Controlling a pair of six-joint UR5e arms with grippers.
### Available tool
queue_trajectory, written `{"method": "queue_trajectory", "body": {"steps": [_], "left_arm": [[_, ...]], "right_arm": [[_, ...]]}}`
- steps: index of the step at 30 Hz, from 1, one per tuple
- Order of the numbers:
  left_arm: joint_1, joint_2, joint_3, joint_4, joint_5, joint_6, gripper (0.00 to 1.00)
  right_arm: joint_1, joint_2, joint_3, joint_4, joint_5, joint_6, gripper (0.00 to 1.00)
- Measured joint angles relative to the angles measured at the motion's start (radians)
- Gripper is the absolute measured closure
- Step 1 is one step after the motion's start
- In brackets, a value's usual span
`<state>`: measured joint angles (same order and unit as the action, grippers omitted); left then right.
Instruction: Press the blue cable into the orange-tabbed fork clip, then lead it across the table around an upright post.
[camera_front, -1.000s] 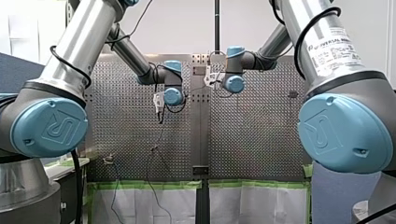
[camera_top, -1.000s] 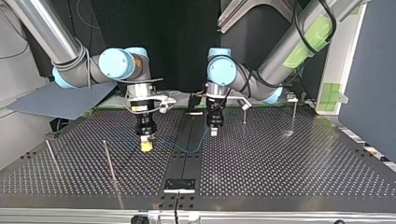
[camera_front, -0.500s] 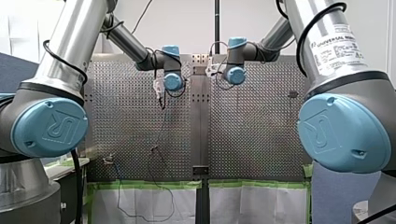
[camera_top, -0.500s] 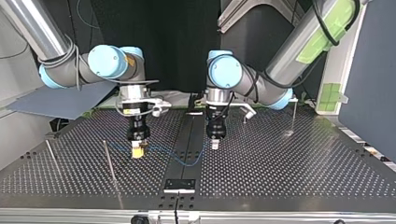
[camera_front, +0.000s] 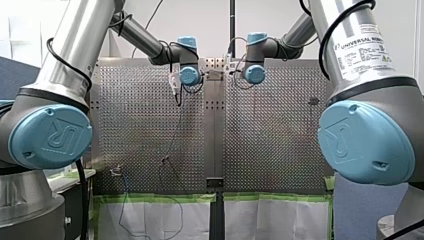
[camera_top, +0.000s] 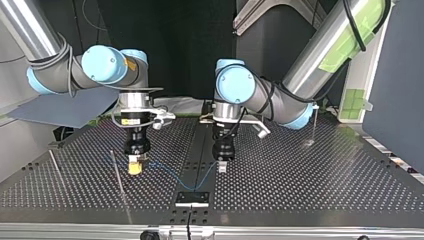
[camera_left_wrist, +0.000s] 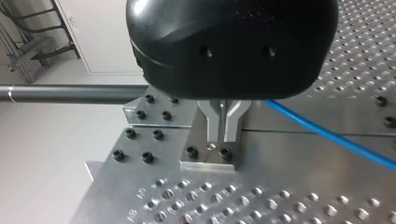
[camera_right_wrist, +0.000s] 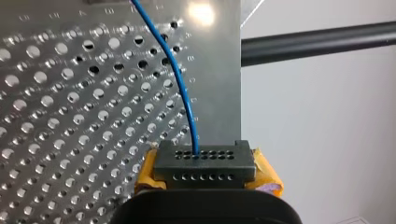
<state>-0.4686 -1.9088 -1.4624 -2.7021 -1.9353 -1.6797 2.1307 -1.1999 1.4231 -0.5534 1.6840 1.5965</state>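
Cable (camera_right_wrist: 183, 93) seen between yellow fingers (camera_right_wrist: 267, 171)

Cable (camera_top: 172, 171) hangs — between my left gripper (camera_top: 222, 167) and my right gripper (camera_top: 134, 169)

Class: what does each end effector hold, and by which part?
My right end effector pinches the blue cable between its yellow pads; my left end effector appears to grip it further along, slack sagging between them.

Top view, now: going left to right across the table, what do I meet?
thin upright post → second upright post → my right pincer, yellow pads → sagging blue cable → my left pincer → far thin post
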Motion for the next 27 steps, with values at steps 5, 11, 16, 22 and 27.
{"method": "queue_trajectory", "body": {"steps": [5,11,16,22,27], "left_arm": [[-0.011,0.0,0.032,-0.023,0.0,0.005,1.0],[-0.023,0.0,0.07,-0.047,0.002,0.006,1.0],[-0.032,0.0,0.09,-0.06,0.004,0.007,1.0],[-0.051,-0.001,0.131,-0.092,0.016,0.008,1.0],[-0.064,-0.003,0.16,-0.102,0.026,0.008,1.0]], "right_arm": [[-0.014,-0.007,0.0,0.008,0.002,0.002,1.0],[-0.031,-0.023,0.0,0.014,0.002,0.005,1.0],[-0.047,-0.036,0.0,0.017,0.001,0.008,1.0],[-0.07,-0.048,0.0,0.025,0.001,0.011,1.0],[-0.091,-0.053,0.0,0.033,0.001,0.012,1.0]]}}
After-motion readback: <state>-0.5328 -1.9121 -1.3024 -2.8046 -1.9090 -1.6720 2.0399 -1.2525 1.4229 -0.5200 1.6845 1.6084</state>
